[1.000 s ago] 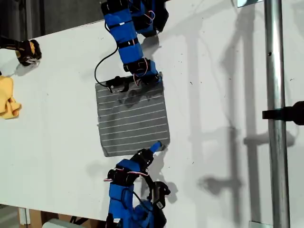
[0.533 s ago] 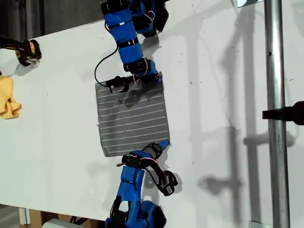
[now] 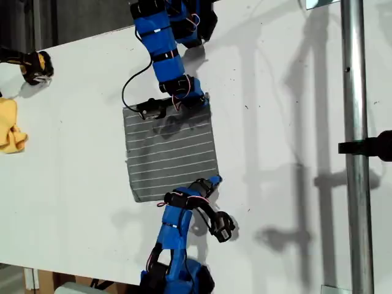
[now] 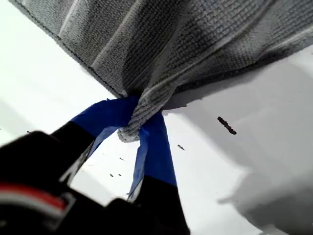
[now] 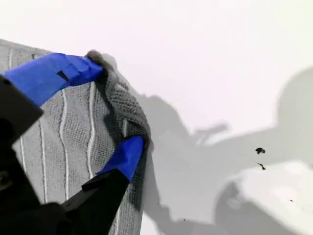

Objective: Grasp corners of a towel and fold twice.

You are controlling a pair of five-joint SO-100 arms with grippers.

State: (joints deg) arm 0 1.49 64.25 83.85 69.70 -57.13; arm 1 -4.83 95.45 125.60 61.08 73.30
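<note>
Towel (image 3: 171, 153): lies spread on the white desk (image 3: 294, 92), in the middle of the exterior view, between the two blue arms.
Heading: the white stripes run across the exterior view from its left to its right, slightly tilted; the outline is close to square, so a long axis is hard to pick out.
Look: grey, coarse-woven cloth with thin white parallel stripes and a stitched hem; mostly flat, with a rumple near the far arm.
Corners (image 3: 206, 98): the two on the exterior view's right each have an arm's tip on them; the two on its left lie free on the desk.
My first hand (image 4: 137, 115): its blue-taped fingers (image 4: 154, 147) are pressed onto a bunched corner, and the cloth rises from the pinch with a shadow under it.
My second hand (image 5: 113, 105): its blue fingers (image 5: 54, 73) straddle a corner and pinch a raised fold of it.
Hard to tell: which exterior arm carries which hand.
Cut off: both arm bases, and a yellow cloth (image 3: 9, 131) at the exterior view's left edge.
Also seen: a black cable (image 3: 131, 79) and a metal pole (image 3: 355, 122).
</note>
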